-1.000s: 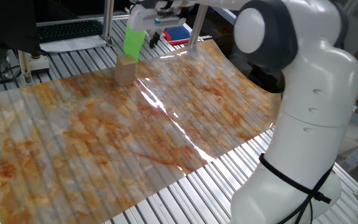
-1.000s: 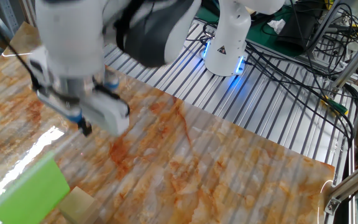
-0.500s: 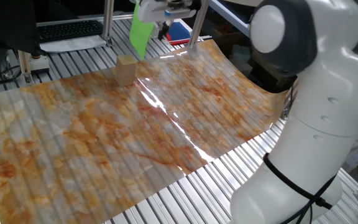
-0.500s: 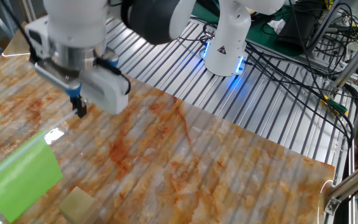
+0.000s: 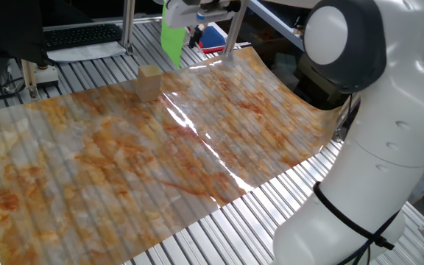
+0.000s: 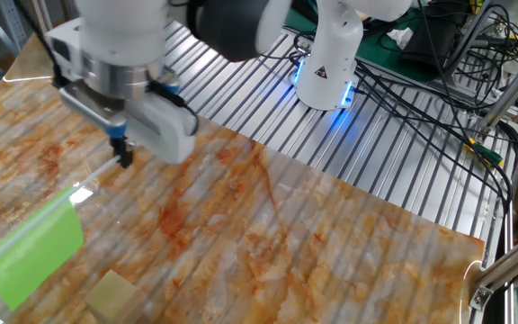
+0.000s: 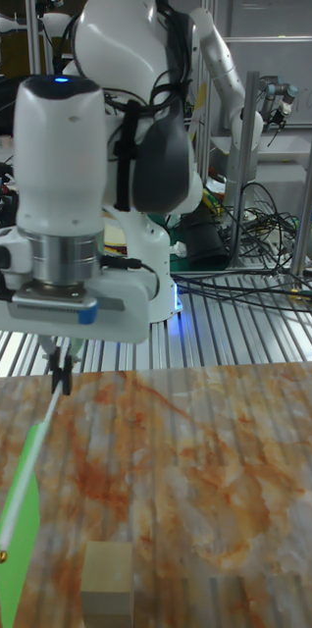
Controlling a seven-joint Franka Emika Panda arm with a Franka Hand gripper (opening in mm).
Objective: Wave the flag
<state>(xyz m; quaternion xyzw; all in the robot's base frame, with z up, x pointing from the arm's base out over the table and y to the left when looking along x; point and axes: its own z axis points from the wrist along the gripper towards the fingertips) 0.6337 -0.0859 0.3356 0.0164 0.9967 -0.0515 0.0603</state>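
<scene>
The flag [image 5: 171, 40] is bright green and hangs in the air above and right of the tan wooden block [image 5: 149, 81]. My gripper [image 5: 195, 31] holds it at the far end of the table. In the other fixed view, the gripper [image 6: 124, 158] is shut on the thin white stick, and the flag [image 6: 34, 252] slants down to the left, clear of the block [image 6: 111, 295]. The tall fixed view shows the gripper [image 7: 61, 379] pinching the stick's top, with the flag [image 7: 19, 520] at an angle to the left of the block [image 7: 108, 584].
A marbled orange sheet [image 5: 197, 147] covers the slatted table. A keyboard [image 5: 79, 33] and metal posts [image 5: 127, 22] stand behind it. The robot base [image 6: 326, 63] and a tangle of cables [image 6: 439, 63] lie at the far side.
The gripper has moved up and away from the block, swinging the flag with it. The flag, which hung right over the block a second ago, is now clear of it.
</scene>
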